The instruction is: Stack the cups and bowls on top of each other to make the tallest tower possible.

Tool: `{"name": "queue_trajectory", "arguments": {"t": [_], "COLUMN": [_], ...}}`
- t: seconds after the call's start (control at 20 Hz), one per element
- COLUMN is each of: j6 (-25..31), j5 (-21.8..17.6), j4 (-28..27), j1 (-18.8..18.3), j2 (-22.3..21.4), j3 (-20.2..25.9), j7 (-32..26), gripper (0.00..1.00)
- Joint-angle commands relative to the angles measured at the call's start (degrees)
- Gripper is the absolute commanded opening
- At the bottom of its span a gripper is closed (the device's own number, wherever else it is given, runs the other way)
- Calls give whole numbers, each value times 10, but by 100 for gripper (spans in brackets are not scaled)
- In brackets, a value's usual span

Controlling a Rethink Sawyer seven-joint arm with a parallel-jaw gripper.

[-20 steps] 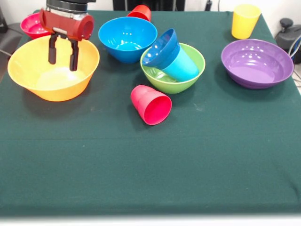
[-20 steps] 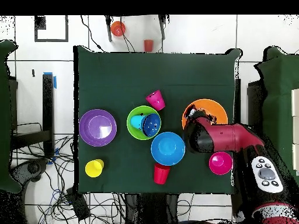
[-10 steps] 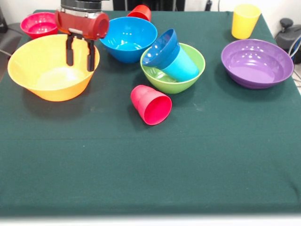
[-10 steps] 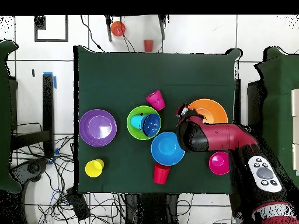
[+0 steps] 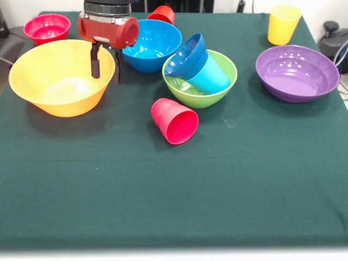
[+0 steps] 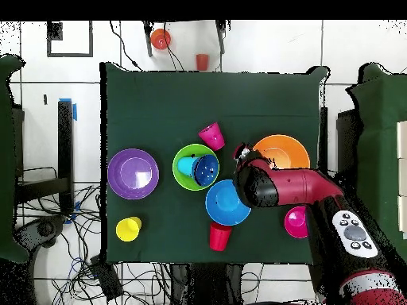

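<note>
My gripper (image 5: 106,66) hangs open and empty at the right rim of the huge orange-yellow bowl (image 5: 51,81). One finger is over the rim, the other outside it toward the medium blue bowl (image 5: 155,43). The green bowl (image 5: 204,93) holds a tilted light blue cup (image 5: 213,76) with the small dark blue bowl (image 5: 187,54) leaning on it. One red cup (image 5: 174,120) lies on its side in front of the green bowl. Another red cup (image 5: 162,13) lies on its side behind the blue bowl. Seen from overhead, the gripper (image 6: 241,151) sits beside the orange bowl (image 6: 288,149).
The small red bowl (image 5: 46,27) is at the back left, the yellow cup (image 5: 283,23) at the back right, and the wide purple bowl (image 5: 296,72) on the right. The green cloth (image 5: 163,190) covers the table. In the overhead view the arm (image 6: 302,191) partly hides the small red bowl (image 6: 294,225).
The gripper has moved from over the middle of the orange-yellow bowl to its rim on the blue bowl's side, staying open and empty. Nothing else has moved.
</note>
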Motion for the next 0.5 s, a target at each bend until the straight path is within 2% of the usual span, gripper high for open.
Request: {"name": "queue_trajectory", "arguments": {"t": [0.05, 0.35, 0.5], "j6": [8, 15, 4], "j5": [-17, -27, -32], "j4": [-15, -42, -38], "j1": [0, -4, 5], "j2": [60, 83, 84], "j3": [44, 40, 28], "j7": [-25, -41, -34], "gripper": [100, 100, 100]}}
